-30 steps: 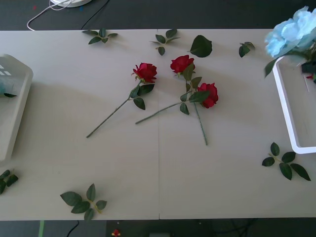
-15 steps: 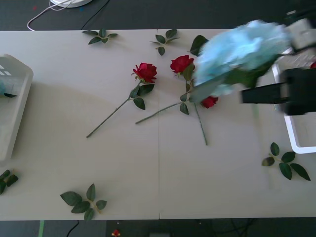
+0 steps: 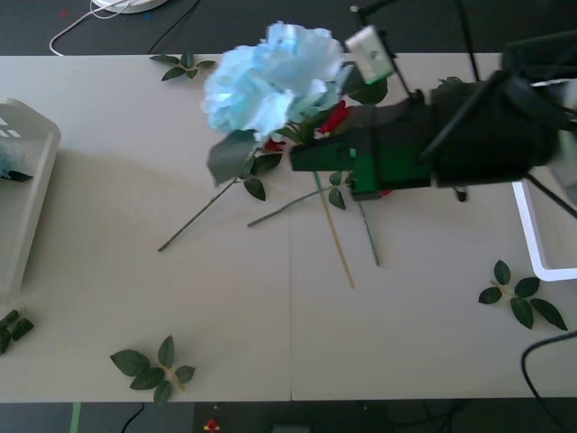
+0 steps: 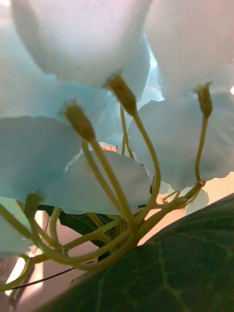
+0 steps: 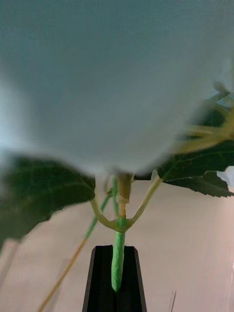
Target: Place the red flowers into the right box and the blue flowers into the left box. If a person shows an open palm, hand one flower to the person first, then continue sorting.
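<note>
Now | beige table (image 3: 406, 343), dark floor (image 3: 270, 23) | right gripper (image 3: 302, 158) seemingly holds blue flower (image 3: 270, 81)

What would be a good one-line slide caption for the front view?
A black robot arm carries a blue flower above red flowers lying on the table, toward the left box.

blue flowers (image 3: 270, 77): aloft mid-table | red flowers (image 3: 338, 115): lying beneath | left box (image 3: 22, 194) | right box (image 3: 541, 230)

Pale beige table (image 3: 270, 343), dark floor (image 3: 234, 25) beyond
</note>
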`<state>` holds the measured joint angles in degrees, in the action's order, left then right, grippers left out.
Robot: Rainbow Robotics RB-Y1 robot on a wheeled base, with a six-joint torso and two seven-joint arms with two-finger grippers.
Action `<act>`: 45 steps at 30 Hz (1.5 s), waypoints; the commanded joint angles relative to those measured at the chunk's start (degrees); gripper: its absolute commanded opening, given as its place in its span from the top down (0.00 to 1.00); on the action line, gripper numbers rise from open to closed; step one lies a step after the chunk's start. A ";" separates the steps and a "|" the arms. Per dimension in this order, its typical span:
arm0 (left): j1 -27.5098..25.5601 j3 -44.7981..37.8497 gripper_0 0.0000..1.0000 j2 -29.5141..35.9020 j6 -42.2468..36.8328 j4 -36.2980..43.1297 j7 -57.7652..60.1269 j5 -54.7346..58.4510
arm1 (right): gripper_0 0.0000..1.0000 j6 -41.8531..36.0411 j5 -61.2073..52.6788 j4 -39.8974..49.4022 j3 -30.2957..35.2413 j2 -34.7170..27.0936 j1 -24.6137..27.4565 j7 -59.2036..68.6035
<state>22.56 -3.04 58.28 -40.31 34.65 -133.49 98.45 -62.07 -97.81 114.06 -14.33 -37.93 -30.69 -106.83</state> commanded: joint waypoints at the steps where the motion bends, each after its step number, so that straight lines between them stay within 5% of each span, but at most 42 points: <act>1: -0.94 -0.48 1.00 -3.17 5.25 0.42 -3.88 0.60 | 1.00 3.44 0.25 -2.44 -3.08 2.25 -2.97 -6.72; 13: -0.94 1.89 0.96 -6.07 10.87 1.48 -4.32 5.08 | 1.00 12.94 -5.02 -3.23 -10.55 1.19 -2.88 -8.04; 14: -0.94 1.89 0.27 -6.07 11.66 1.83 -4.32 5.17 | 1.00 12.94 -5.02 -3.23 -10.55 1.28 -2.88 -8.04; 15: -0.94 1.89 0.00 -6.07 12.54 1.92 -4.32 5.61 | 1.00 13.02 -5.02 -3.14 -10.55 1.28 -2.88 -8.04; 34: -0.94 1.54 0.00 -3.61 7.62 3.59 -3.71 8.69 | 1.00 13.55 -7.57 -3.14 -10.55 0.23 -2.88 -8.04; 45: -0.94 -13.05 0.00 2.10 -12.16 6.93 -3.18 -0.10 | 1.00 13.55 -8.71 -3.14 -10.55 0.14 -2.88 -8.22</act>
<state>22.56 -8.58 54.43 -47.40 37.90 -134.79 103.11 -49.05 -105.41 110.18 -24.77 -36.67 -31.64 -113.60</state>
